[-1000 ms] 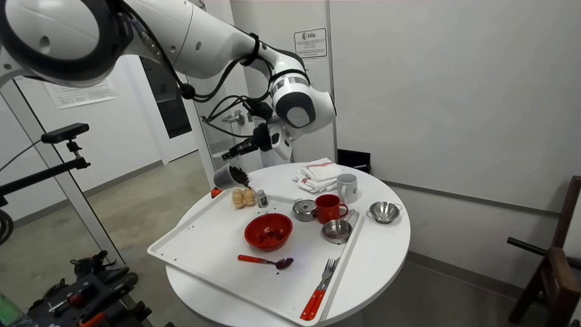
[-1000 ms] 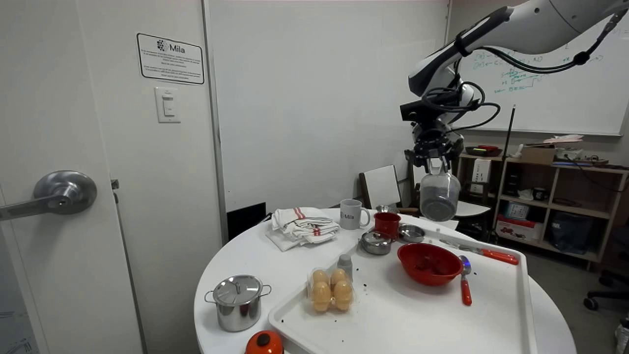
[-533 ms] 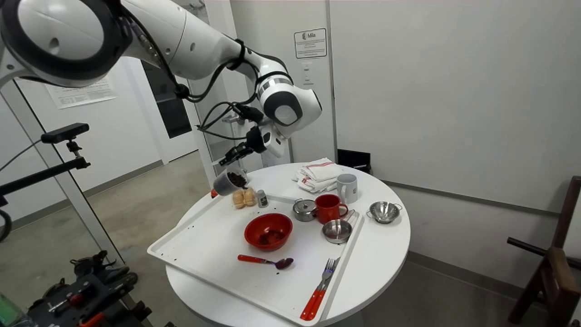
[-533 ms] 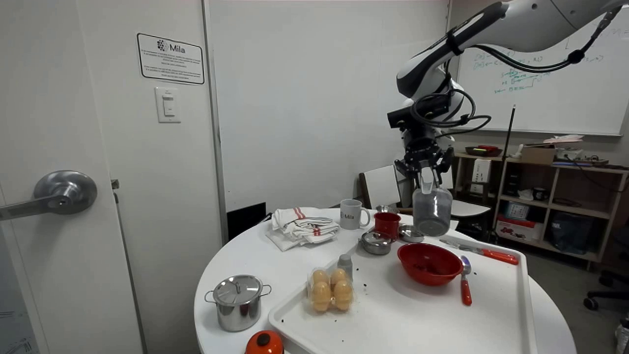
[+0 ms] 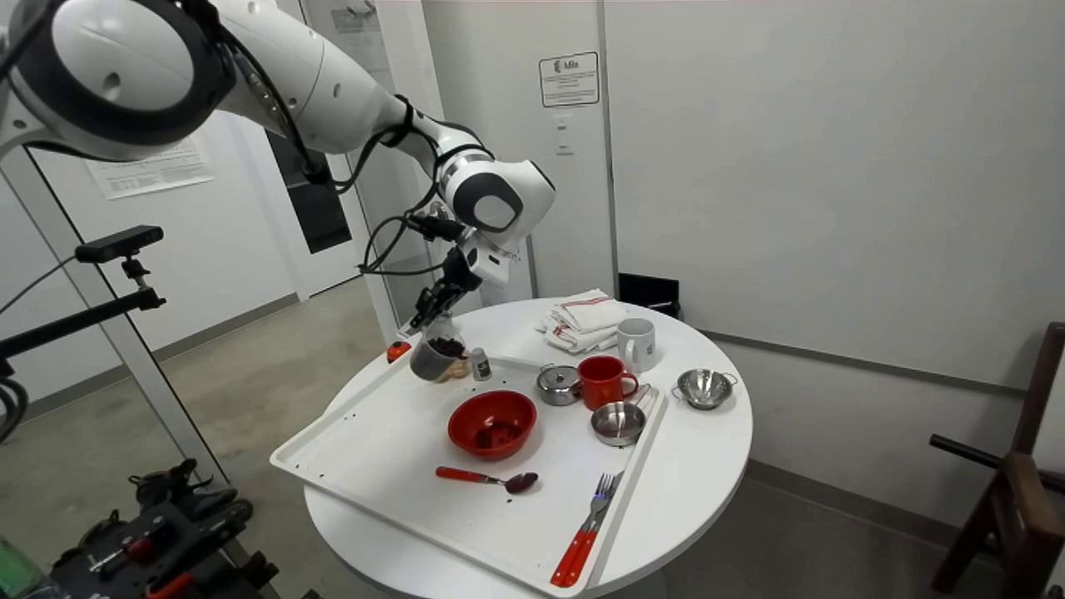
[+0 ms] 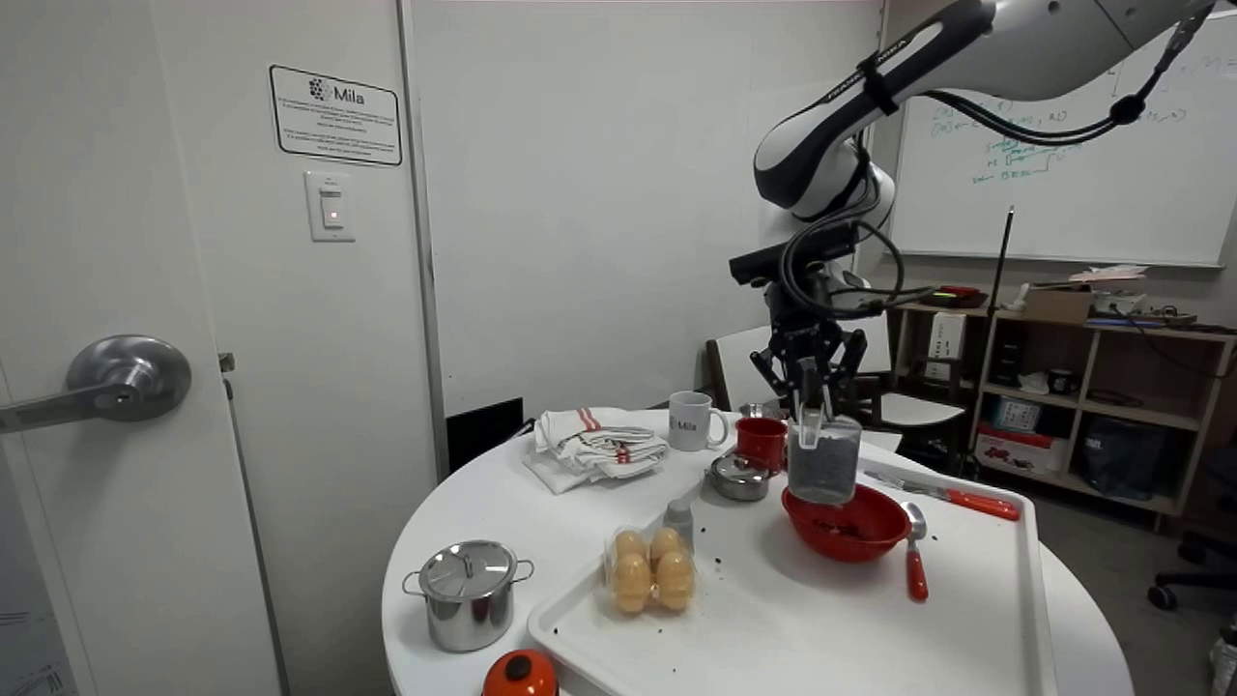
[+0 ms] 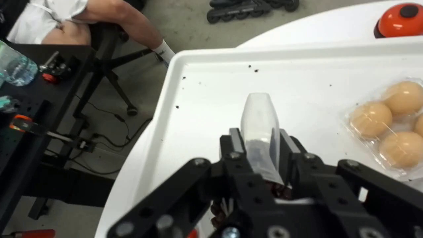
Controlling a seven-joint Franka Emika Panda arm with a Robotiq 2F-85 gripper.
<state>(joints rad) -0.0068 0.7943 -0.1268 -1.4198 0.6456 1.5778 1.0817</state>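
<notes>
Wrist view: I have the gripper (image 7: 262, 140) closed narrowly on the pale handle (image 7: 259, 114) of a clear cup (image 6: 824, 469), which hangs tilted above the white tray (image 7: 205, 99) and contains dark bits (image 5: 447, 346). On that tray, in both exterior views, I see a red bowl (image 5: 492, 426) with a red-handled spoon (image 5: 466, 475) just beside it, and a clear pack of eggs (image 6: 633, 582) near the edge. Past its rim, in an exterior view, a lidded steel pot (image 6: 469, 609) and folded towels (image 6: 599, 445) rest on the round table (image 6: 570, 522).

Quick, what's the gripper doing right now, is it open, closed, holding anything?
Gripper: closed on the handle of the clear plastic cup, which has dark bits inside.
</notes>
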